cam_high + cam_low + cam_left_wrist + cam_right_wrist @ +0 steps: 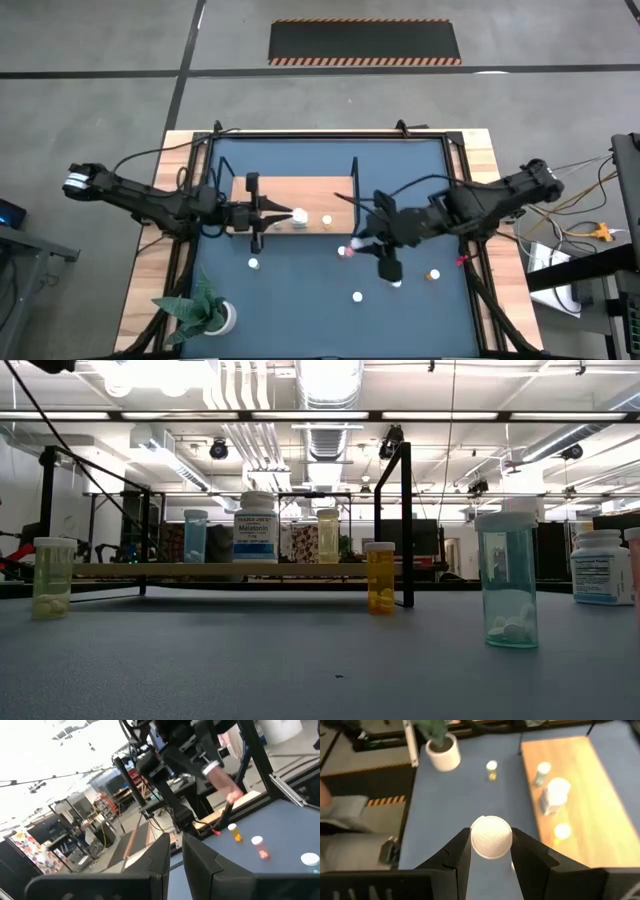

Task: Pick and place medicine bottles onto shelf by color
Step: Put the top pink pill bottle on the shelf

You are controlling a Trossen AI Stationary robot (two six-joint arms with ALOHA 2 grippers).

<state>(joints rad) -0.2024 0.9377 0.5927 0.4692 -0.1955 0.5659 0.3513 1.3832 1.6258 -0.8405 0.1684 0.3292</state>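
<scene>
My right jaws [491,851] are clamped on a white-capped medicine bottle [491,837], held up off the blue surface [300,300] between the shelf's near edge and the loose bottles. In the left wrist view that held bottle looks pinkish below its white cap. My left jaws [175,851] are nearly closed and hover over the left part of the wooden shelf [335,190], beside the bottles already there. By my reckoning the sorting is partly done: the shelf carries a big white labelled bottle [555,795], a small blue-tinted one [541,773] and a yellowish one [562,832]. Much is left. On the surface I count a yellow bottle [254,264] near the potted plant [205,312], a white-topped bottle [357,296] near the front, an orange one [434,274] to the right, and another partly hidden under my right arm, which I cannot make out properly. The low view also shows a green-tinted bottle [506,579] and a white labelled one [600,567] waiting off the shelf.
</scene>
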